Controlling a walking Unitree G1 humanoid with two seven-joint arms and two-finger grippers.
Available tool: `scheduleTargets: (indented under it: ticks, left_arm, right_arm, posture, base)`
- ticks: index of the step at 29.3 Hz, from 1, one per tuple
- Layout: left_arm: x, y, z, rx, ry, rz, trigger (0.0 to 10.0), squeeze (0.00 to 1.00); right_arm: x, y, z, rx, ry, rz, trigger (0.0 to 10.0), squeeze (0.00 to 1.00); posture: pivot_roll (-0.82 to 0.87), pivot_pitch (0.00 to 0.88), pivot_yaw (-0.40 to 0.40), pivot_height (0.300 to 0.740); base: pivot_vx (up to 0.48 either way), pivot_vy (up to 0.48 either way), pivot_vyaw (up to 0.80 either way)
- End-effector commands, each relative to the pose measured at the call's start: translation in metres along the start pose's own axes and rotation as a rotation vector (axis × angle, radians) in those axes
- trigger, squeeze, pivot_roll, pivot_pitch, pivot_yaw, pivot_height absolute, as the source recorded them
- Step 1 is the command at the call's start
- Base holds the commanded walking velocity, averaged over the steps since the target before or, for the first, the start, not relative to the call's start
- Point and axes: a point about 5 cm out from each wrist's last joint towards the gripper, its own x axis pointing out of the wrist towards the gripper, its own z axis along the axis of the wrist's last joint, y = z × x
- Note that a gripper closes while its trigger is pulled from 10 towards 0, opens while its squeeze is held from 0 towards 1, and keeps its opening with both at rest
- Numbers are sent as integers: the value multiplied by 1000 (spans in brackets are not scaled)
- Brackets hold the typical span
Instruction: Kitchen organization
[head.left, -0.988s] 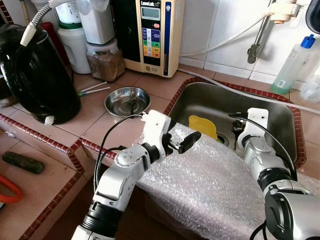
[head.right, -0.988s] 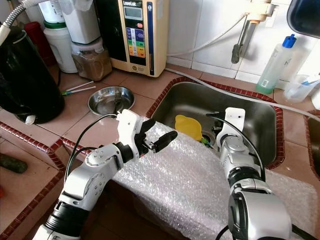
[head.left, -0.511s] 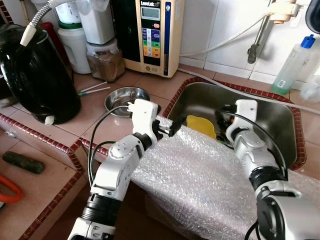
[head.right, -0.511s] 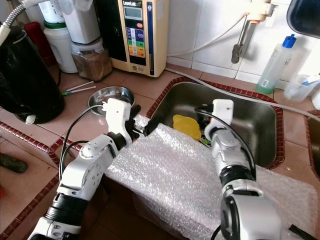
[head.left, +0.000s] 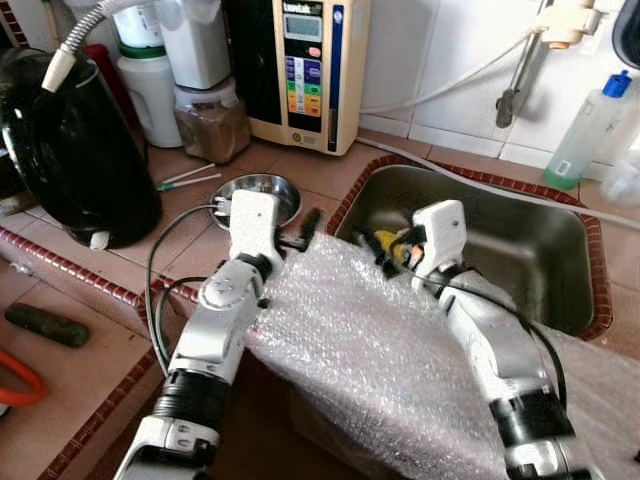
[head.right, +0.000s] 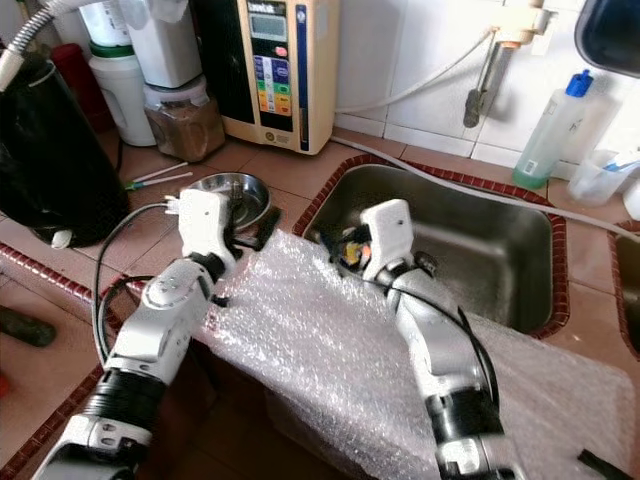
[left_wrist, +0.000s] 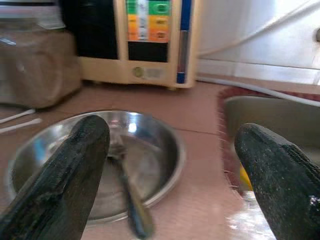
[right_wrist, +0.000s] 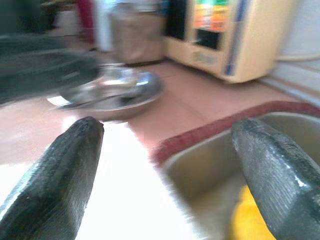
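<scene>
Tiled kitchen bench (head.left: 300, 170), red-trimmed, steel sink (head.left: 520, 230) set in it. Bubble wrap sheet (head.left: 370, 350) draped over bench front edge, far edge reaching sink rim. Left gripper (head.left: 300, 228) at sheet's far left corner, fingers (left_wrist: 75, 170) spread apart, gripping nothing; steel bowl (left_wrist: 130, 155) with utensil just beyond. Right gripper (head.left: 375, 245) at sheet's far edge over sink rim, fingers (right_wrist: 65, 165) spread, empty; yellow item (right_wrist: 252, 220) in sink below.

A home kitchen, terracotta-tiled counter (head.left: 300, 165) with red edging, stainless sink (head.left: 520, 235) set into it, white wall tiles, water ionizer (head.left: 305, 70), black kettle (head.left: 70, 150), what was probably a dish-soap bottle (head.left: 590, 125).
</scene>
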Motion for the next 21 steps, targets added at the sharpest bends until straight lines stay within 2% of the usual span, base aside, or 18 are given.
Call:
scheduleTargets:
  ticks: [1, 2, 8, 15, 21]
  left_arm:
    - [2, 0, 1, 14, -6, 3, 10000, 0]
    - [1, 0, -3, 22, -2, 10, 10000, 0]
    - [-3, 4, -10, 26, 12, 32, 10000, 0]
    - [-7, 12, -23, 42, 60, 66, 10000, 0]
    - [-9, 14, -32, 39, 91, 77, 10000, 0]
  right_arm:
    - [-1, 8, 7, -6, 1, 51, 10000, 965]
    - [-4, 13, 5, 2, 16, 59, 10000, 984]
    - [-8, 20, 3, 5, 37, 74, 10000, 988]
    - [-9, 37, 8, 12, 60, 175, 10000, 988]
    - [-14, 43, 7, 8, 97, 237, 10000, 980]
  posture:
    - [32, 0, 52, 740]
    - [29, 0, 51, 740]
    - [31, 0, 47, 740]
    - [30, 0, 46, 740]
    - [25, 0, 45, 740]
  base:
    - [0, 0, 0]
    - [0, 0, 0]
    - [0, 0, 0]
    - [0, 0, 0]
    - [0, 0, 0]
